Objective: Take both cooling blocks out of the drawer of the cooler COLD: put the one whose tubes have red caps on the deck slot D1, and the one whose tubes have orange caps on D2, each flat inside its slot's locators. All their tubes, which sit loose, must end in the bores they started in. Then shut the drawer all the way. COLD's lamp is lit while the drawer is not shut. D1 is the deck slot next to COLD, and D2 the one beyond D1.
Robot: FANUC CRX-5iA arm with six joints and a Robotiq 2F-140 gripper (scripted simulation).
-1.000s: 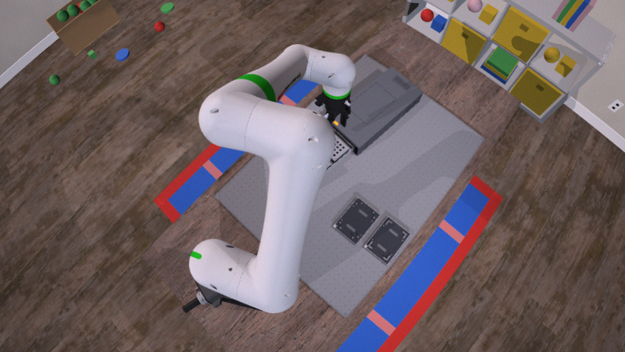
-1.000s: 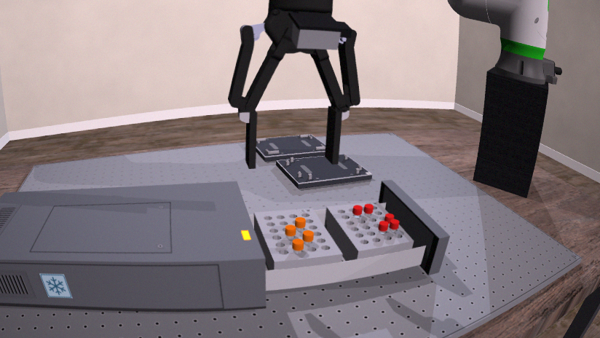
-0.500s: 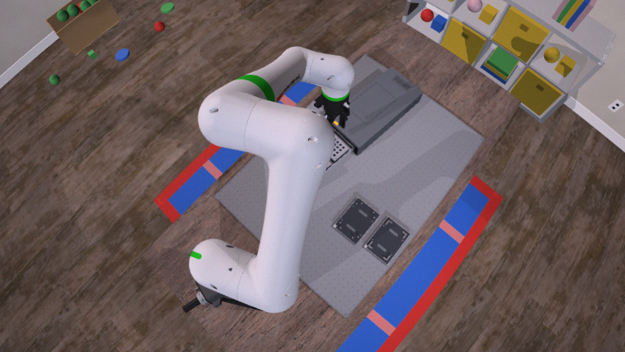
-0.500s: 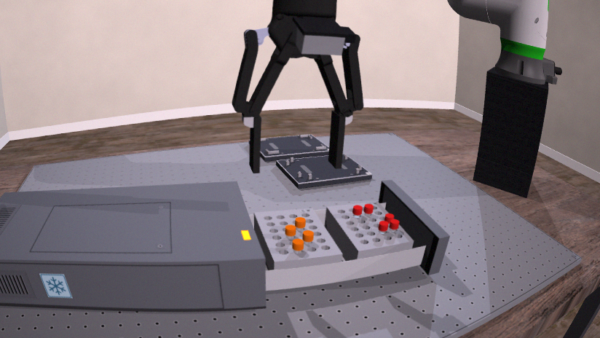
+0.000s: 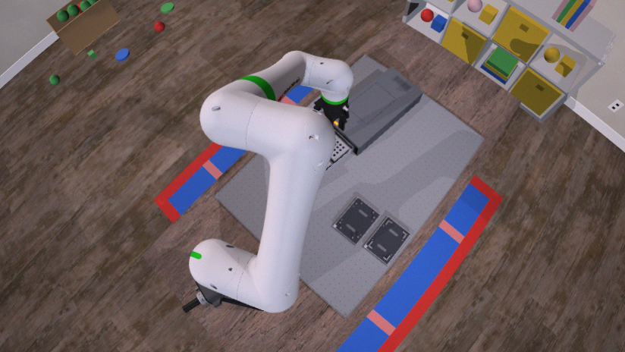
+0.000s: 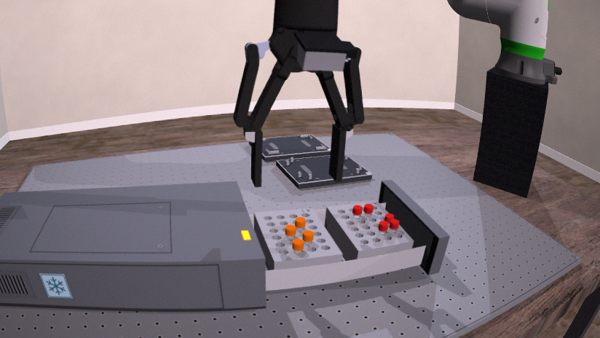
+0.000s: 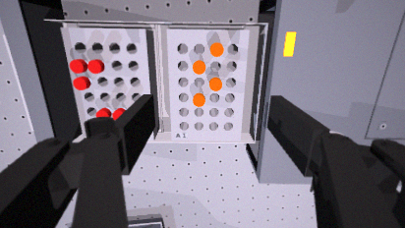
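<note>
Your jaws stand apart, partly open and pointing down, with nothing between them. You can see the black fingers [image 5: 342,122] [image 6: 256,163] above the open drawer [image 6: 344,272] [image 7: 213,142] of COLD [image 5: 384,105] [image 6: 125,226] [image 7: 334,74]; in the wrist view, the block with orange caps [image 5: 337,148] [image 6: 306,258] [image 7: 206,133] shows between them, lower down.

Both cooling blocks are in the drawer, side by side with a dark divider [image 6: 341,234] between. Your orange-capped block is in the compartment nearer the housing, with four orange caps showing. The block with red caps [image 6: 365,248] [image 7: 108,39] is toward the drawer front [image 6: 438,251] [image 7: 36,74], and five red caps show.

COLD's lamp [image 5: 335,123] [image 6: 245,234] [image 7: 290,44] glows yellow on its top.

Well apart from the drawer, you have D1 [image 5: 356,218] [image 6: 319,170] and, beyond it, D2 [image 5: 387,240] [image 6: 295,144], neither bearing a block. They sit on the gray perforated board [image 5: 437,144] [image 6: 524,251] on your table [image 5: 503,117] [image 6: 440,146].

The black gripper [image 5: 334,121] [image 6: 297,182] [image 7: 211,111] has come down closer to the open drawer [image 5: 331,166] [image 6: 344,273] [image 7: 43,74], from higher above it, and I saw it slide a touch toward the drawer's front panel [image 6: 440,248] too.
</note>
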